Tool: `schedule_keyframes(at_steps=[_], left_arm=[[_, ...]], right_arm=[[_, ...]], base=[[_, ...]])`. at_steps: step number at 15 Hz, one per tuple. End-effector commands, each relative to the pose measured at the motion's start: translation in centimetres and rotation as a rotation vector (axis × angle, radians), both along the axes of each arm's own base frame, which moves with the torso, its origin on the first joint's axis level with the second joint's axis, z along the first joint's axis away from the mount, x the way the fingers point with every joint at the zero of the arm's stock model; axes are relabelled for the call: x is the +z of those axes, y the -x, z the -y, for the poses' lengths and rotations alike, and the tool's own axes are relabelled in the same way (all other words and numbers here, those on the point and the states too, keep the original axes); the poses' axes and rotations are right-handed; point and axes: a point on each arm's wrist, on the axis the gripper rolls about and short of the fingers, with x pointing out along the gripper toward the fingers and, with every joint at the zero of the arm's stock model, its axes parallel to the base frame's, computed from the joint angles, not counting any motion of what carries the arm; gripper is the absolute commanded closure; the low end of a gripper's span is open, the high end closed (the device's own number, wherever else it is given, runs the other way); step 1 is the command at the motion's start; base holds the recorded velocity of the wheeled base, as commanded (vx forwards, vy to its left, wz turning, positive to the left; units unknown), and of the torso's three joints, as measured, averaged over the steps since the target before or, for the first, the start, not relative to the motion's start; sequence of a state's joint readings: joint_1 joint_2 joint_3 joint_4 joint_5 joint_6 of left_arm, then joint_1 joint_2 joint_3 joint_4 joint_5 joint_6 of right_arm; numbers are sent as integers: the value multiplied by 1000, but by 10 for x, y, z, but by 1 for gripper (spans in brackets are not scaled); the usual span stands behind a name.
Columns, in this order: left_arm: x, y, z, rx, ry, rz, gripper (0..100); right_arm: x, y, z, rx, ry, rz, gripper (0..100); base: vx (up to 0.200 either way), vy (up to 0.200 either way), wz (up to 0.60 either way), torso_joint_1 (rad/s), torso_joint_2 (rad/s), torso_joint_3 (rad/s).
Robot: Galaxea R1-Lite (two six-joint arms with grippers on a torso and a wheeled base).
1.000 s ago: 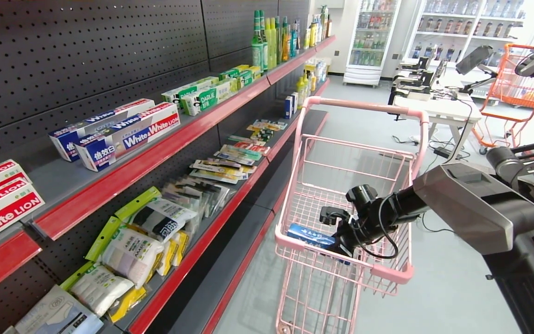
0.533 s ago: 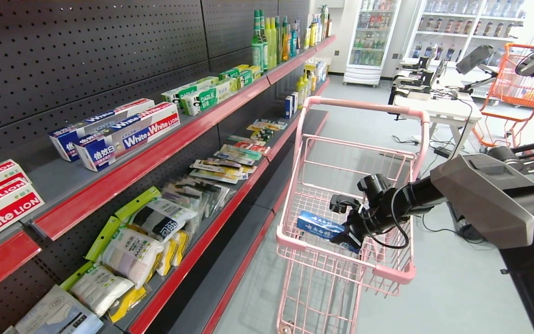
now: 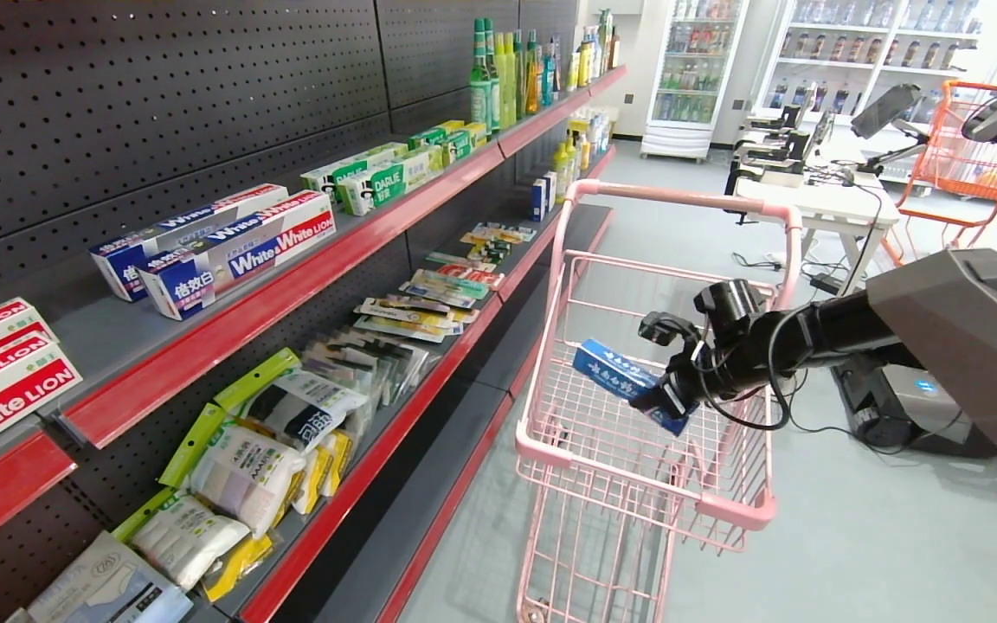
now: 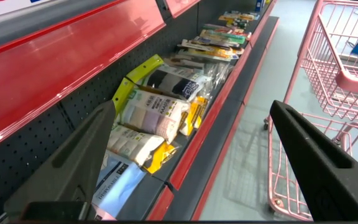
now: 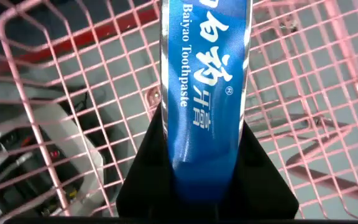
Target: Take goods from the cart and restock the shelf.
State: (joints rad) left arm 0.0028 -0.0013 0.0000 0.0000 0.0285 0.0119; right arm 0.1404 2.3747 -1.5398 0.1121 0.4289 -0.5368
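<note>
My right gripper (image 3: 659, 400) is shut on a blue toothpaste box (image 3: 624, 379) and holds it inside the basket of the pink cart (image 3: 637, 467). The right wrist view has the blue toothpaste box (image 5: 204, 81) clamped between the two black fingers (image 5: 151, 155), with the cart's pink wire mesh (image 5: 309, 106) below it. My left gripper (image 4: 191, 162) hangs open near the lower shelf, its two dark fingers (image 4: 73, 155) wide apart with nothing between them. The shelf (image 3: 230, 320) with red edges runs along the left and carries toothpaste boxes (image 3: 230, 238) on its upper level.
Packets of wipes and cloths (image 3: 247, 467) lie on the lower shelf, toothbrush packs (image 3: 429, 298) farther along. Green bottles (image 3: 498, 73) stand at the shelf's far end. An orange cart (image 3: 966, 164), a white desk (image 3: 819, 203) and drink fridges (image 3: 697, 61) stand behind. Grey floor lies open right of the pink cart.
My right gripper has lifted the blue toothpaste box up inside the cart's basket and carried it a little to the right and farther away. The shelf and cart have stayed put.
</note>
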Motion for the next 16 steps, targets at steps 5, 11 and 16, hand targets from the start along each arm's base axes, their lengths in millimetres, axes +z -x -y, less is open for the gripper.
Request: schedule_keyframes(at_steps=[5,11,16], left_arm=[[0,0,0,1,0,-1,0],[0,0,0,1,0,-1,0],[0,0,0,1,0,-1,0]], right_arm=[[93,33,12,-257,-60,159,100],[152,98,9,-444,-128,205,100],[183,201,18,-516,-164,273,100]], base=[[0,0,0,0,0,0],[0,0,0,0,0,0],[0,0,0,0,0,0]])
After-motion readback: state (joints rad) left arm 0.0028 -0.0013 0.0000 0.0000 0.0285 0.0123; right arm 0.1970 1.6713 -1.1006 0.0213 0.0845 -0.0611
